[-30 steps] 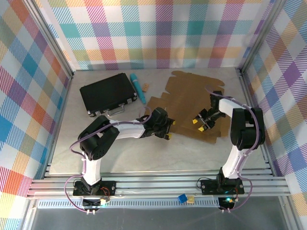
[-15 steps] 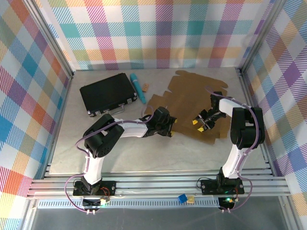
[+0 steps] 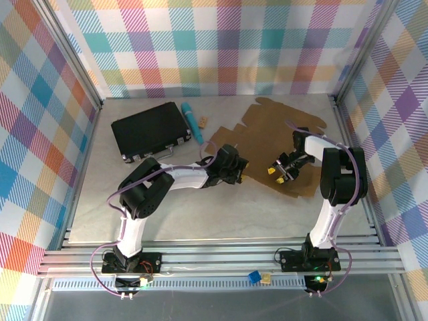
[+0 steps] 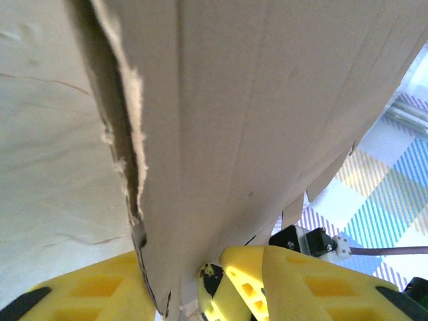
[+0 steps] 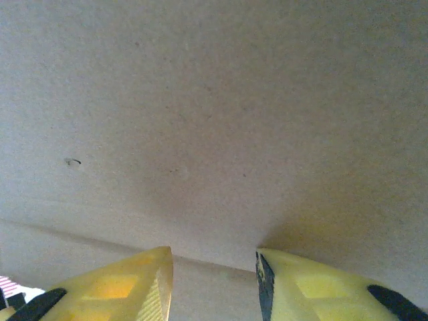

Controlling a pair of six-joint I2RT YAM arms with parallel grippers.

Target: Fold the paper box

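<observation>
The brown corrugated cardboard paper box (image 3: 281, 130) lies mostly flat and unfolded in the upper right of the pale grey surface (image 3: 200, 214). Its scalloped far edge is near the checked back wall and its right edge is near the right wall's metal post. Its lower right corner points toward the right arm's base.

At the box's left edge the left claw (image 3: 235, 168) meets a flap that stands up from the surface. In the left wrist view this flap, torn and ragged along one edge (image 4: 254, 120), rises between the yellow fingers (image 4: 267, 281). The left claw (image 4: 177, 287) has one finger on each side of the flap and is closing, but does not yet grip the cardboard.

The right claw (image 3: 275, 174) sits on the flat panel in the lower middle of the box, well inside its edges. In the right wrist view its tips rest on the cardboard (image 5: 214, 120) beside a crease. The right claw (image 5: 214, 274) stands part open with nothing between the fingers.

A black rectangular case (image 3: 148, 132) lies in the upper left, well apart from the box. A teal cylindrical pen (image 3: 192, 122) lies between them, its near tip close to the box's left corner. Bare surface runs across the lower part of the frame, from the box's near edge to the aluminium rail (image 3: 214, 257).
</observation>
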